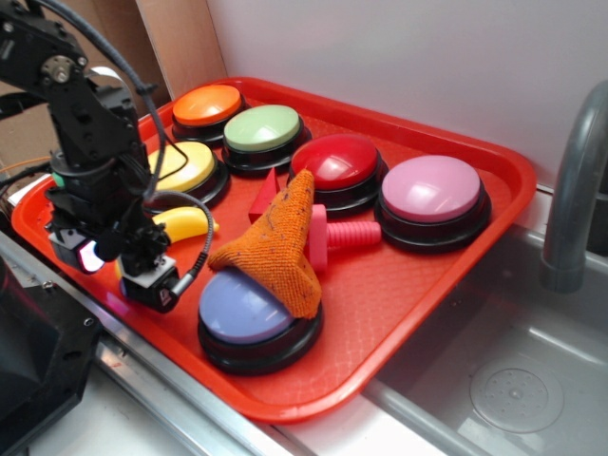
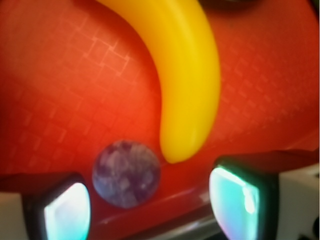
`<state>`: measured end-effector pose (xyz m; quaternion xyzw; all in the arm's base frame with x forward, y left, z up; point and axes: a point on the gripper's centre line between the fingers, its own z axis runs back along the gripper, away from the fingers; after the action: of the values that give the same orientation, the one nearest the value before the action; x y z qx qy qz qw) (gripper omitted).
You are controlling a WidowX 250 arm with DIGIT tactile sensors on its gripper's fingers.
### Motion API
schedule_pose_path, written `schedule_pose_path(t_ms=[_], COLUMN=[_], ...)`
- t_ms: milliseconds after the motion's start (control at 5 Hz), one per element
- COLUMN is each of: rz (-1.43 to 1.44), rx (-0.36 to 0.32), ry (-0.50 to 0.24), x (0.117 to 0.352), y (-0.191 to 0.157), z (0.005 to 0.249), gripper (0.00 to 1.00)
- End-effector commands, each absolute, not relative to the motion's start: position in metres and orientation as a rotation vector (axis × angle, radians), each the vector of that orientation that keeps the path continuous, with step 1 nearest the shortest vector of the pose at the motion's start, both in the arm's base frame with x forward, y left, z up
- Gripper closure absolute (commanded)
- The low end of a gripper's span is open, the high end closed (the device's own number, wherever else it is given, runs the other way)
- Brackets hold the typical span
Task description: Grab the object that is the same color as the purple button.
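The object is a small mottled dark purple ball on the red tray, just beside the tip of the yellow banana. My gripper is open and low over the tray. The ball lies between its fingers, closer to the left pad than to the right pad, with a gap on each side. In the exterior view the gripper hangs over the tray's front-left corner and hides the ball. The purple button sits to its right, partly under an orange cloth.
The tray also holds orange, green, yellow, red and pink buttons and a pink bolt. The banana lies next to the gripper. A sink with a grey faucet is on the right.
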<state>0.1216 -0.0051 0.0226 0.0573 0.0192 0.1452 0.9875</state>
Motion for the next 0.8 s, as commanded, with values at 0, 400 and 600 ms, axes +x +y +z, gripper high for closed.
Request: schedule_pose_path(t_ms=[0, 400, 600], rz=[0.333, 0.368, 0.360], rx=[0.120, 0.126, 0.129], ry=[0.020, 0.003, -0.013], x=[0.126, 0.124, 0.129], y=[-0.004, -0.005, -0.003], z=[0.018, 0.020, 0.037], gripper=[0.80, 1.00, 1.00])
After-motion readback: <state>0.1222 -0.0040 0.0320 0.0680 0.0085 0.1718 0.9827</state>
